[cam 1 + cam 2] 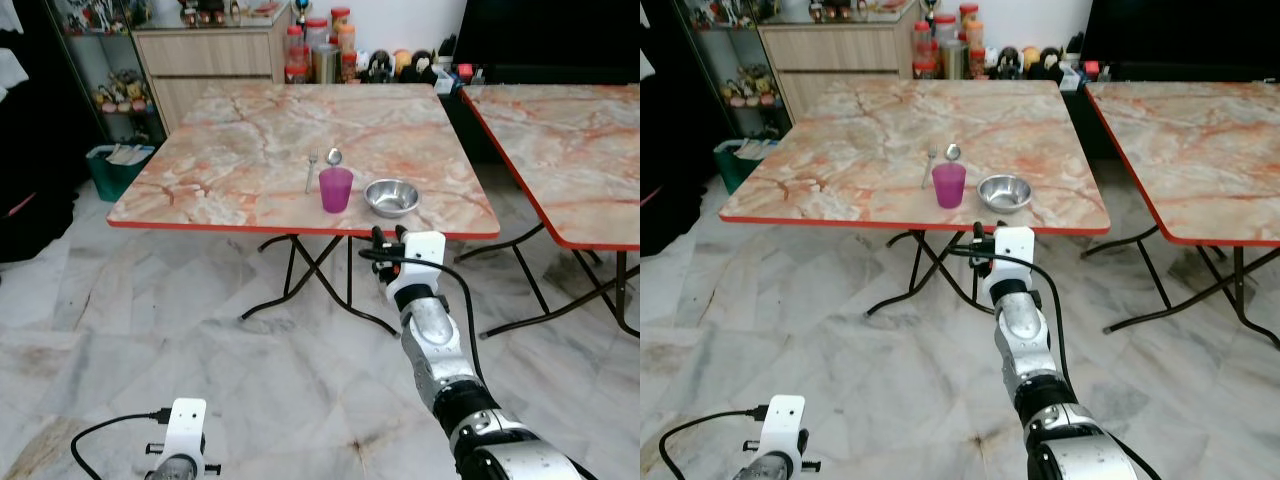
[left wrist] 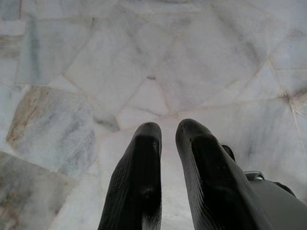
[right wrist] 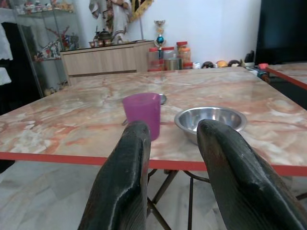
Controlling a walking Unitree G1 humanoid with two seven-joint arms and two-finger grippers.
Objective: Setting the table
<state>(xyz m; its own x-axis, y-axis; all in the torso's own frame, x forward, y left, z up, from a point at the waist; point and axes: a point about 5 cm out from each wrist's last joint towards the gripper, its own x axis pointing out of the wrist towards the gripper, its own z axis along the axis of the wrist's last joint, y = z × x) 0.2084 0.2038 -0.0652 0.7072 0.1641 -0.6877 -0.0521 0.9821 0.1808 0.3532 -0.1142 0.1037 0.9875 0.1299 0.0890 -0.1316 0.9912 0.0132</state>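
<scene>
A purple plastic cup (image 1: 335, 189) stands near the front edge of the marble table (image 1: 230, 180). A steel bowl (image 1: 391, 197) sits just to its right. Behind the cup lie a fork (image 1: 311, 170) and a spoon (image 1: 334, 157). My right gripper (image 3: 172, 127) is raised in front of the table's red front edge, a little short of it, about level with cup and bowl. It points at them, open and holding nothing. My left gripper (image 2: 168, 127) hangs low over the marble floor, its fingers close together and holding nothing.
A second marble table (image 1: 580, 150) stands to the right, with a gap of floor between the two. Behind the first table are a wooden cabinet (image 1: 205, 55) and several jars (image 1: 320, 45). A green bin (image 1: 115, 170) sits at the left by a glass shelf.
</scene>
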